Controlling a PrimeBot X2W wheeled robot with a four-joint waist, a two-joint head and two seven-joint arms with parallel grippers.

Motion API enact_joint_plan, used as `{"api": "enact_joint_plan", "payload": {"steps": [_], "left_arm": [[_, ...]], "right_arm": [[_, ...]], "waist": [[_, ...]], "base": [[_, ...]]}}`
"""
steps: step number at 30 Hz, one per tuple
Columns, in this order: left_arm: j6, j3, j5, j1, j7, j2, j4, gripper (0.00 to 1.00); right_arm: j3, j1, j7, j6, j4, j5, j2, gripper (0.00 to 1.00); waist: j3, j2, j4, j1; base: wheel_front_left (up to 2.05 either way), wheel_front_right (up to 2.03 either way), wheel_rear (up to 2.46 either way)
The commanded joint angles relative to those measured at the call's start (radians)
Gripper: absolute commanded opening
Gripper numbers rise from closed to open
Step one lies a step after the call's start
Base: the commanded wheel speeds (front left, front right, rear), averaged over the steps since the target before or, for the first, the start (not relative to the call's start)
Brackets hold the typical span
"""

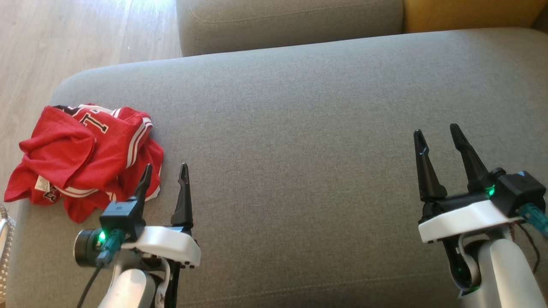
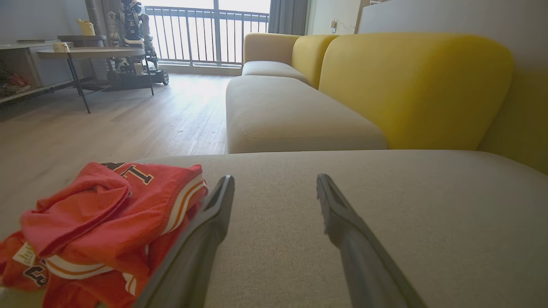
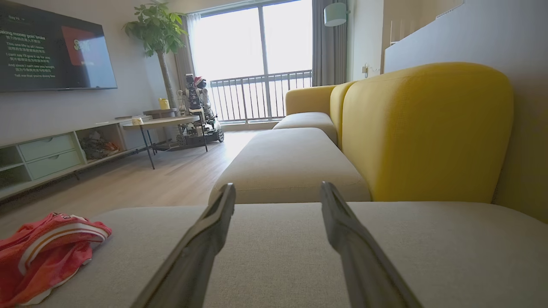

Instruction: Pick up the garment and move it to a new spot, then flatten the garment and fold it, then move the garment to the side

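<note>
Garment (image 1: 85, 149) is reading as thin red cloth, matt and crumpled, with white stripes. Sofa cushion (image 1: 299, 128) is showing grey woven fabric, fine-grained and matt. Backrest (image 2: 411, 85) is showing yellow cloth of similar texture. Floor (image 1: 64, 38) is looking like pale wood planks with a slight sheen. Left gripper (image 1: 166, 166) and right gripper (image 1: 436, 128) are appearing as dark matt plastic on smooth white shells.

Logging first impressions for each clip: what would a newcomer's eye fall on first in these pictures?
The crumpled red jersey with white stripes stands out at once, bunched at the left end of the grey sofa cushion. The left pincer is open right beside it, and the right pincer is open far off to the right; both are empty. In the wrist views a bright yellow backrest rises behind the cushion.
</note>
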Motion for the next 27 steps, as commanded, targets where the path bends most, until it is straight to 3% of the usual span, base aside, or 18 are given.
{"api": "enact_joint_plan", "payload": {"steps": [1,14,24,27], "left_arm": [[0.015,0.02,0.03,-0.058,-0.013,0.023,-0.031,1.0],[0.067,0.002,0.123,-0.061,-0.051,0.022,-0.029,1.0],[0.06,0.022,0.22,-0.057,-0.08,-0.002,-0.017,1.0],[0.046,0.036,0.225,-0.051,-0.084,-0.015,-0.006,1.0]], "right_arm": [[0.023,-0.042,-0.015,0.0,-0.046,-0.036,-0.003,1.0],[0.035,-0.042,-0.053,0.0,-0.062,-0.173,-0.003,1.0],[0.036,-0.046,-0.083,0.0,-0.067,-0.265,-0.003,1.0],[0.03,-0.045,-0.087,0.0,-0.064,-0.231,-0.003,1.0]], "waist": [[0.001,0.0,0.0,0.0],[0.006,0.0,0.002,0.0],[0.009,0.0,0.007,0.0],[0.01,0.0,0.007,0.0]], "base": [[0.0,0.0,0.0],[0.0,0.0,0.0],[0.0,0.0,0.0],[0.0,0.0,0.0]]}}
